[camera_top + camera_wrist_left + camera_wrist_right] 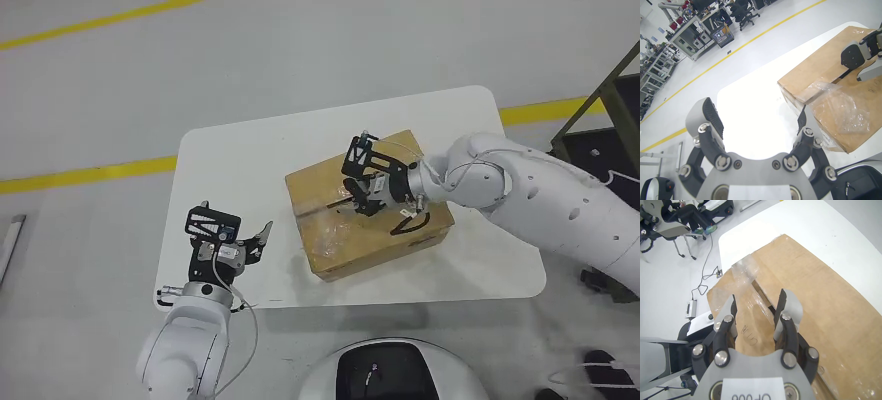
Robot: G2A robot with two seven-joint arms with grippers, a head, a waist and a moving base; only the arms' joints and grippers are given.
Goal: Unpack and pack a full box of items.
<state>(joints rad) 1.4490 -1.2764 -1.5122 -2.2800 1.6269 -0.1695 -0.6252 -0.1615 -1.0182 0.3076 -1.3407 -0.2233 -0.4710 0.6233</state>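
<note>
A: Start at the right gripper (757, 294). What has it got?
B: Nothing. Its fingers (791, 306) stand about half apart, low over the top of the box (310, 195). One is right at the seam (761, 291), where the flaps gape a little, and the other is over the flap on the robot's side. I can't tell whether a tip touches the cardboard

A: How does the seam lie?
B: In the top view it follows the box's long axis, roughly 9 to 3, tipped a shade toward 2. The gripper comes in from the 3 o'clock end and points along it. I judge that lifting a flap depends on getting a finger under that edge

A: And the left gripper (755, 104)?
B: It's wide open and empty, over bare table (230, 160). In the top view the box lies at its 2 o'clock, near but apart, so the right gripper is plainly the nearer one

A: Where is the box on the table?
B: About mid-table, a bit toward 3 o'clock, closed except for that gap

A: Tape (844, 113)?
B: It's clear and crumpled, lying loose on the top toward the 9 o'clock end of the seam

A: Is there anything to read?
B: There's a pen scrawl (749, 336) on the flap between the right fingers, too loose to read surely. There's also a white label (826, 141) on the side wall facing the left gripper, but its print is too small
</note>
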